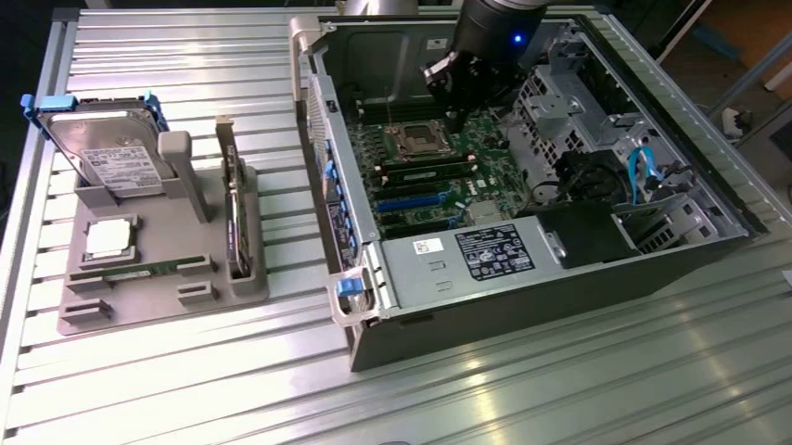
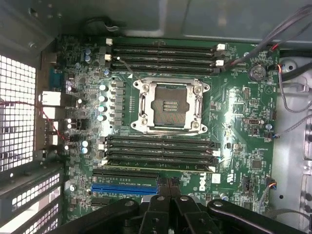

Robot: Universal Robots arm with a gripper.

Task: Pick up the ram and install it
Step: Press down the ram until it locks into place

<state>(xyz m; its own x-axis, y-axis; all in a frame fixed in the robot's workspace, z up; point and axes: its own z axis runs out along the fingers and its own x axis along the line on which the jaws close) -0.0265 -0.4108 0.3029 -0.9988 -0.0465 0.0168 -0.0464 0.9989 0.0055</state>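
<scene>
Well, the open dark-grey metal computer case [image 1: 409,343] lies on its side on the ribbed table, with the arm's black gripper [image 1: 458,119] lowered inside it over the green motherboard [image 2: 243,122]. In the wrist view the gripper [image 2: 168,187] has its two slim fingers pressed together, with nothing visible between them. The ram, a long thin green stick with dark chips [image 1: 427,171], looks to be standing in the memory slot [image 2: 161,168] on the side of the bare silver processor socket [image 2: 169,106] nearest the fingers, not in the claw. Whether it is fully seated cannot be told: the slot's end clips are too small to read. A faint green strip also shows low in the grey plastic parts tray [image 1: 161,297], well apart from the case; what it is cannot be made out. My guess at the risks: if the stick sits high at one end, any push off its middle would rock it rather than click it home. The socket sits just beside the slots with its contacts uncovered, so a sideways drift of the fingers could reach it.
</scene>
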